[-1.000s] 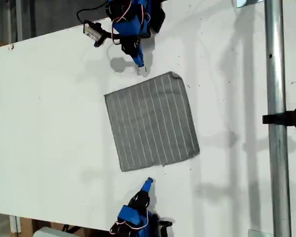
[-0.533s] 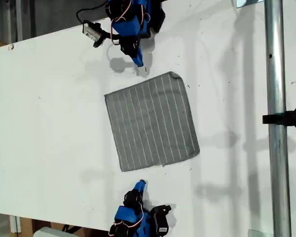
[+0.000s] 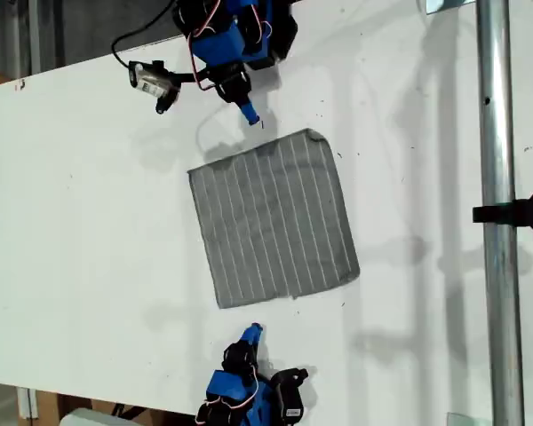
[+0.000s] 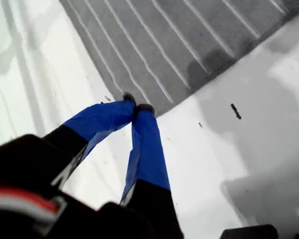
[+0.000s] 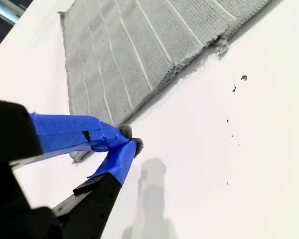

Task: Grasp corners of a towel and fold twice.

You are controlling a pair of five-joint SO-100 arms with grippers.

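Step in hand, as I judge it: reach for corners, nothing gripped yet.
- My first hand [image 4: 137,107]: tips together, empty, at towel [image 3: 271,217] edge, between corners.
- My second hand [image 5: 129,139]: tips together, empty, just short of opposite edge.
- Towel flat on table [image 3: 89,222], between both hands.
- To do well: spread tips, shift along edge to corner, pinch cloth only.
- Count: one towel, four corners, two hands.

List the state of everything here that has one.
towel: spread flat, unfolded, not grasped.
top corner: a little curled.
first tool: shut, empty, near the towel's edge.
second tool: shut, empty, near the towel's edge.
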